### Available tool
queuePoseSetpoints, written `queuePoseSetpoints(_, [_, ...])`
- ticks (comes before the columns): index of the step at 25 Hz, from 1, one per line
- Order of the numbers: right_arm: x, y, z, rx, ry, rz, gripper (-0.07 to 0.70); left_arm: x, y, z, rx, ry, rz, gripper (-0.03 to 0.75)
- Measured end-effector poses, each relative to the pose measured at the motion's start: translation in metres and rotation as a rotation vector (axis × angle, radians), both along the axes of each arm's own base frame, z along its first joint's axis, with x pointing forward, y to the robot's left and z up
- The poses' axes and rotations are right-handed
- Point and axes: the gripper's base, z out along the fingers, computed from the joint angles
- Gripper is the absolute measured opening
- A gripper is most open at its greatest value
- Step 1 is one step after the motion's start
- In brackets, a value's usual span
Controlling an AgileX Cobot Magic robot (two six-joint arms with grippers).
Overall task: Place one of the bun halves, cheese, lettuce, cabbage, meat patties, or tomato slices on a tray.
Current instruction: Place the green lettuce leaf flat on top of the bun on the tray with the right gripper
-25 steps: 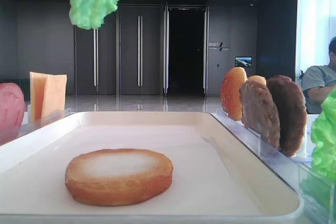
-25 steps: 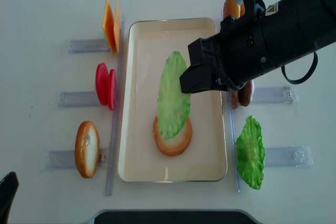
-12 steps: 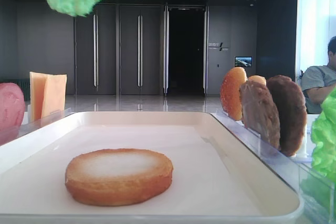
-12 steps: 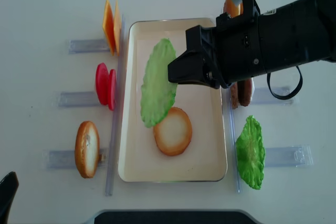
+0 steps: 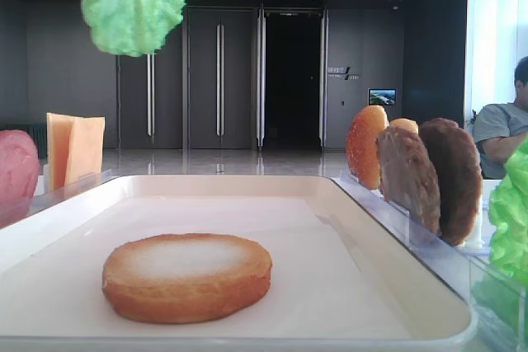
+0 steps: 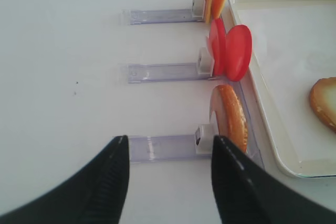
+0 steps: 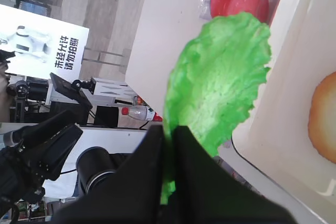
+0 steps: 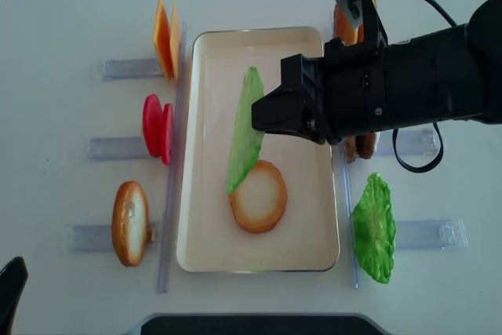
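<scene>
The right gripper [image 7: 169, 145] is clamped on the frilly green lettuce leaf [image 8: 245, 131], hanging edge-on above the cream-white rectangular tray [image 8: 205, 249] at frame centre, over the toasted bun half [image 8: 258, 196]. The left gripper [image 6: 168, 179], lower left, stands open and holds nothing.

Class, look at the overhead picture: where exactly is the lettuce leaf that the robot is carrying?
The lettuce leaf hangs pinched in the right gripper, above the tray's left half, just up-left of the bun half lying there.
</scene>
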Motion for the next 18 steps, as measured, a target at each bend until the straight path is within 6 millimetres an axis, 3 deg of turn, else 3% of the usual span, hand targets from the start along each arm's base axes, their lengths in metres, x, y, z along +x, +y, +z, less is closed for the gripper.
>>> queuePoseSetpoints(4, [-0.005,0.012,-0.006,-0.007,0.001,0.02,0.032,0.0,0.0,0.0,0.0,0.0,0.0,0.391])
queuePoseSetpoints(11, [0.01,0.036,-0.046,0.017,0.097,0.049,0.032,0.0,0.0,0.0,0.0,0.0,0.0,0.391])
queuePoseSetpoints(18, [0.019,0.045,-0.078,-0.003,0.154,0.069,0.032,0.0,0.0,0.0,0.0,0.0,0.0,0.391])
